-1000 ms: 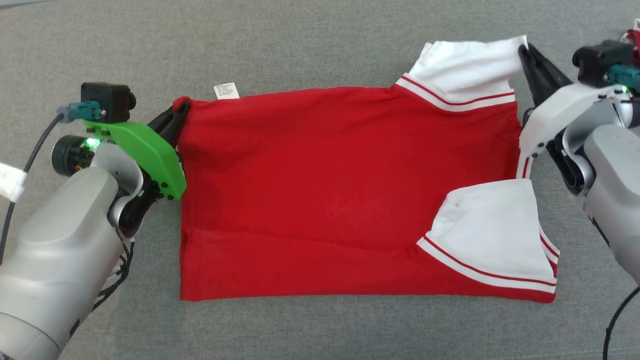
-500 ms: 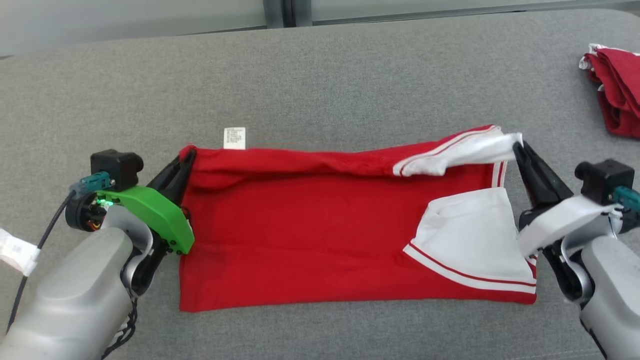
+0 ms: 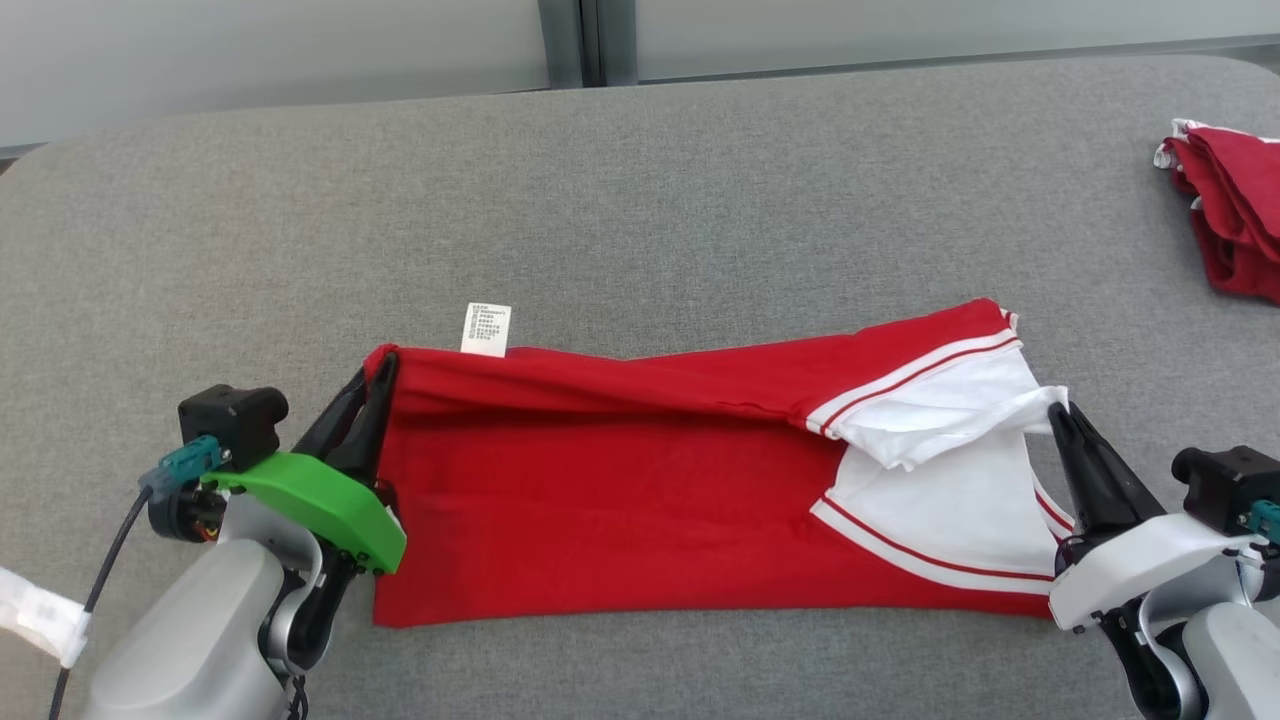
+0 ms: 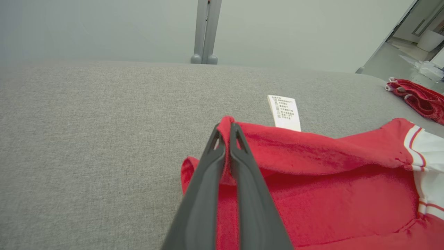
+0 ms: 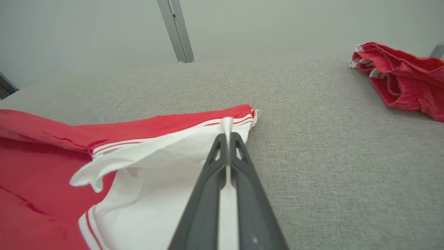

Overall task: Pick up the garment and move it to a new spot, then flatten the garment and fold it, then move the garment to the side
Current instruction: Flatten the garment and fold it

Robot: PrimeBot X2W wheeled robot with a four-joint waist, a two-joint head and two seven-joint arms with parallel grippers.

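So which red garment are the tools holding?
The flat red shirt in the middle, pinched by left tool and right tool; the crumpled red garment lies apart, far right.

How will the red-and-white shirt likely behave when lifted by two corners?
Probably floppy: the shirt sags and creases between the left gripper and right gripper. Likely light: fingertip pinches alone raise its far edge. It should drape, not hold shape.

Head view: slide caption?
Left hand and right hand pinch the far edge of the red garment, mid-fold on the grey surface.

Left gripper (image 4: pixel 227 130) pinches red garment (image 4: pixel 312 184) corner (label (image 4: pixel 285 111) beside).
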